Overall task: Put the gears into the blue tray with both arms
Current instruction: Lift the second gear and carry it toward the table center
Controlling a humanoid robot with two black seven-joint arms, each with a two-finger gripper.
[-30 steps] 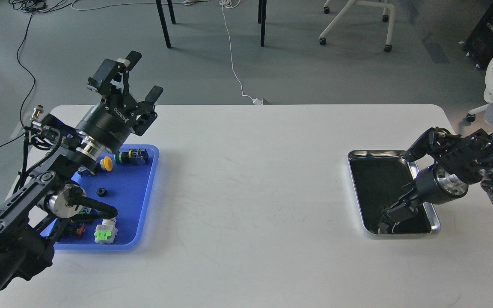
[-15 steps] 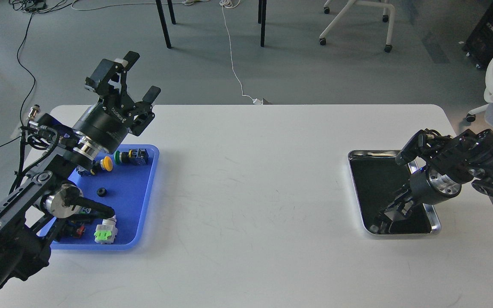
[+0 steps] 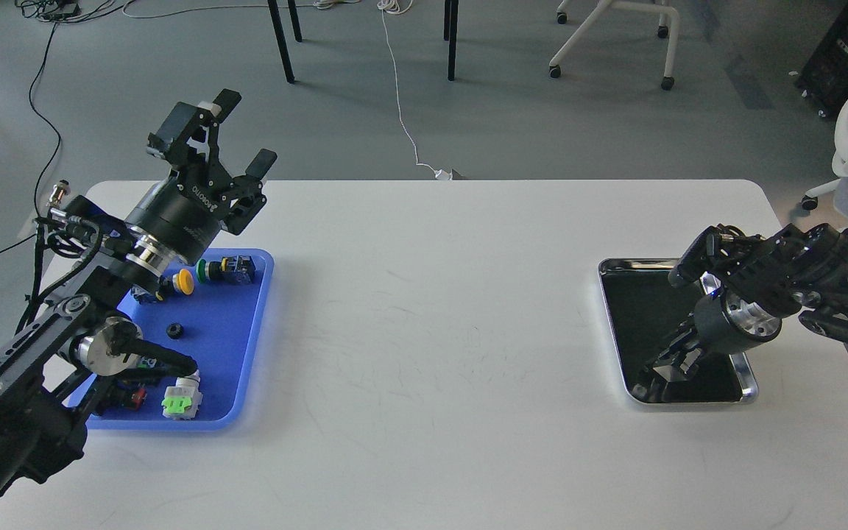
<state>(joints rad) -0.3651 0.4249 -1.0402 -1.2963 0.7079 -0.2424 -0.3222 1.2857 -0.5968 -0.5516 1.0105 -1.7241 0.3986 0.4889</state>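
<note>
Gear transfer partly done, right arm working in the black tray.

Head view: one small black toothed gear point(image 3: 173, 331) lies in the bright blue plastic tray point(image 3: 236, 383) at nine o'clock; left gripper point(image 3: 236, 132) hangs spread above it. Right gripper point(image 3: 652, 379), closure unreadable, dips into the silver-rimmed black tray point(image 3: 678, 262) at three o'clock; any gears there are indistinguishable.

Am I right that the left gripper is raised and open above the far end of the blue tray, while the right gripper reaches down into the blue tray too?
Not quite. The left gripper is raised and open above the far end of the blue tray, but the right gripper reaches down into the black tray with the silver rim on the opposite side of the table, as the head view shows.
</note>
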